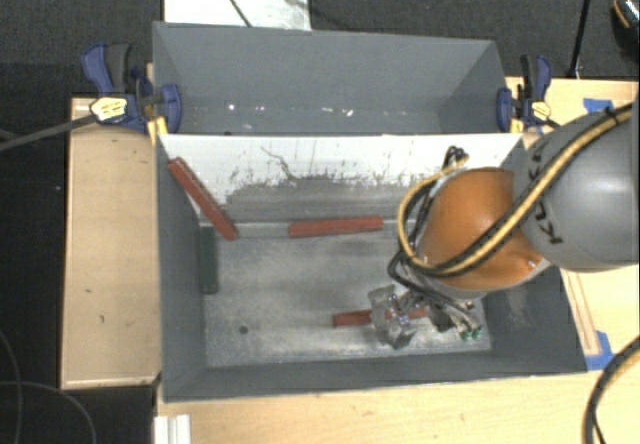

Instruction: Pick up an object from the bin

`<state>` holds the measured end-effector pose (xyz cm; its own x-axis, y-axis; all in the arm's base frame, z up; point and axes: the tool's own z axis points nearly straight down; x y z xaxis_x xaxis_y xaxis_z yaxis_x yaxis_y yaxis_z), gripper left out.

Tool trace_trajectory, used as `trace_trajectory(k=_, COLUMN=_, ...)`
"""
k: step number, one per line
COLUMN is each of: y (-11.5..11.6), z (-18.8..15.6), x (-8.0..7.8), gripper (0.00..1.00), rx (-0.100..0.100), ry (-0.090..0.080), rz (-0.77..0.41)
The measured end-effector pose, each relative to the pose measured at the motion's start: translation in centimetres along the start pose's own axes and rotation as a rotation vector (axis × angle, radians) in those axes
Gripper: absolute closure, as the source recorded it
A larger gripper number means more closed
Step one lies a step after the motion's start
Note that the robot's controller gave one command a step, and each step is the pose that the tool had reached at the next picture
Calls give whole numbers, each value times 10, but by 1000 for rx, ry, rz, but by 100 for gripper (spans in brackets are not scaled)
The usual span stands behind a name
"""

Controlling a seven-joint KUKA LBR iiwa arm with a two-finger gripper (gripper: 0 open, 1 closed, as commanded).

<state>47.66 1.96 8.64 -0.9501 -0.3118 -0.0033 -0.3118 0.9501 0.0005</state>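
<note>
Near the bin's front wall, right of middle, the fingers sit low against the end of a short red stick; their spread I cannot tell. It looks light, stiff and smooth: pinch it across its narrow width, mid-length.

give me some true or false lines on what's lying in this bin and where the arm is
1. A red-brown stick leans along the left wall of the bin. True.
2. The dark green block lies against the right wall. False: it lies by the left wall.
3. The jaws are low over the front right of the floor, next to a short red-brown piece. True.
4. The long red-brown bar stands upright. False: it lies flat near the back wall.
</note>
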Motion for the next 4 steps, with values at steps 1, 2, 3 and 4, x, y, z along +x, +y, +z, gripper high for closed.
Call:
trace_trajectory(k=1, y=0, z=0, x=-1, gripper=0, rx=1, ry=-2, rz=1)
trace_trajectory(k=2, y=34, z=17, x=-45, gripper=0, rx=-1, ry=-3, rz=-54)
trace_trajectory(k=3, y=32, z=16, x=-43, gripper=100, rx=0, ry=0, rz=-48)
trace_trajectory(k=4, y=7, z=-142, x=-26, gripper=100, rx=3, ry=-6, rz=25)
